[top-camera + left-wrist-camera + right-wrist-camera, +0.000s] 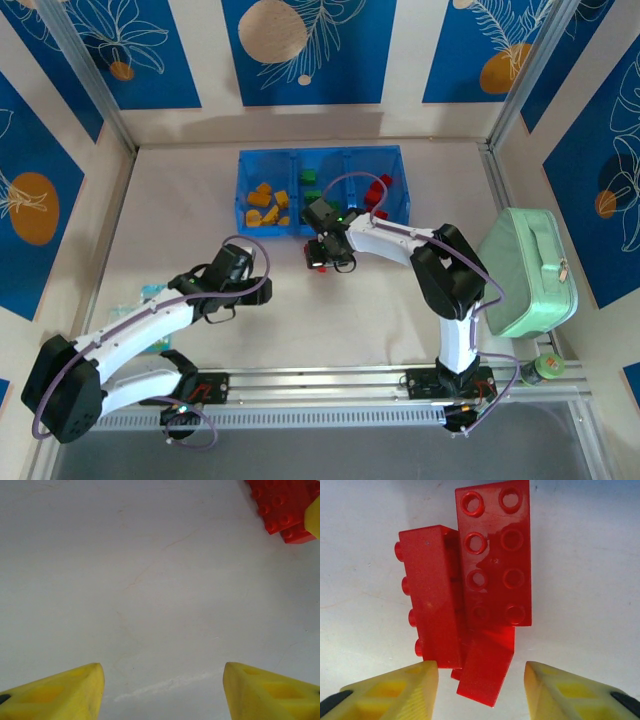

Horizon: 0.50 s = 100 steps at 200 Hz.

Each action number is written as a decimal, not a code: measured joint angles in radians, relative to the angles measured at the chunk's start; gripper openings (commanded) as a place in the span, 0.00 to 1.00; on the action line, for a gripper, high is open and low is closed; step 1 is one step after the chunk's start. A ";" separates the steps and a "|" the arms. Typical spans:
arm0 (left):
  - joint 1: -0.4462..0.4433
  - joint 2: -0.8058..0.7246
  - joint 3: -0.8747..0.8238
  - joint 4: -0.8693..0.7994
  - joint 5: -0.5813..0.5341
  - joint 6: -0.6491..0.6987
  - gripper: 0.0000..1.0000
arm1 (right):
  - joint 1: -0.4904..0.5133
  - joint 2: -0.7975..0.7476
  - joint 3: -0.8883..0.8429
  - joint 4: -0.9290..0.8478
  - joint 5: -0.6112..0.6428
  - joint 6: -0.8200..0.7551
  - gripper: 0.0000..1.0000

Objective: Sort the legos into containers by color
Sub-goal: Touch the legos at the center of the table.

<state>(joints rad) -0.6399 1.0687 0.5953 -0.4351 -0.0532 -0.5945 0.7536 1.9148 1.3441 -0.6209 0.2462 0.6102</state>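
The left gripper (162, 672) hangs open over bare table (150, 580), holding nothing. To its right, the right gripper (481, 666) stands open astride loose red bricks (492, 565) on the table, not pinching them. Behind, the blue tray (320, 152) holds orange bricks (265, 205), green bricks (308, 185) and sorted red bricks (378, 190).

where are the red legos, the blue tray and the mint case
red studded plastic lego bricks (497, 555), right wrist view, studded top face
translucent blue plastic tray (262, 168), top external view, bare left-compartment floor
pale mint-green case (525, 270), top external view, middle of lid
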 measured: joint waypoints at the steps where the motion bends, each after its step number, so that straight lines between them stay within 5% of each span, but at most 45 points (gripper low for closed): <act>1: 0.000 0.000 0.000 0.001 0.000 0.000 0.64 | 0.000 0.000 0.000 0.000 0.000 0.000 0.45; 100: 0.000 0.000 0.000 0.006 0.000 0.000 0.63 | 0.000 -0.043 -0.064 0.039 -0.001 0.018 0.32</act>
<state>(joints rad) -0.6399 1.0687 0.5953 -0.4290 -0.0536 -0.5941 0.7536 1.8713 1.2797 -0.5823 0.2451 0.6285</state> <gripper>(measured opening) 0.635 0.316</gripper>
